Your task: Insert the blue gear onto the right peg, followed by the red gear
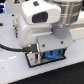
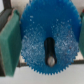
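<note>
My pincer (image 2: 47, 40) is clamped on the blue gear (image 2: 48, 42), its green pads (image 2: 8, 42) pressing the toothed rim from either side; in the wrist view the disc fills the middle of the frame, with its dark centre slot low and a pale dot in it that I take to be the tip of the right peg (image 2: 50, 61), though it is too blurred to be sure. In the exterior view my hand sits low in the centre of the frame, and the blue gear (image 1: 53, 53) shows just beneath it, over the grey plate (image 1: 37, 58) with its black border in the lower middle. I judge I am at the seating step: to do it well I should keep the disc level, hold the hole centred over the pin, come straight down without twisting, and part my pads only once the gear rests flat. My own bulk hides the pegs in the exterior view, so I cannot tell how far the gear is down. A black cable (image 1: 10, 48) runs in from the left edge. The red gear is barely in view: a sliver of red, likely its edge, shows just right of my hand in the exterior view.
</note>
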Tool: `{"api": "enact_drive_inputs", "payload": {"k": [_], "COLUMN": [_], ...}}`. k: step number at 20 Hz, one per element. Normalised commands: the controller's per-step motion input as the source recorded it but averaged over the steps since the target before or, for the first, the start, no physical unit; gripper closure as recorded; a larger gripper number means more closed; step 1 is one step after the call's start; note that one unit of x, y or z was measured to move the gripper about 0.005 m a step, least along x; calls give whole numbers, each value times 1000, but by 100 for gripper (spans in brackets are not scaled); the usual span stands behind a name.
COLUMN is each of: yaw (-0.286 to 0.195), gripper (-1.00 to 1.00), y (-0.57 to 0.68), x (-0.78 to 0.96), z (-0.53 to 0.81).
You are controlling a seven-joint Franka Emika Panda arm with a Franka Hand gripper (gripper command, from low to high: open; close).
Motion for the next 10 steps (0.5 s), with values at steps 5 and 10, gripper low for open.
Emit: {"api": "enact_drive_inputs", "payload": {"k": [5,10], "yaw": [0,0], "gripper": [-100,-100], "y": [126,134], "x": [3,-91], "z": [41,320]}}
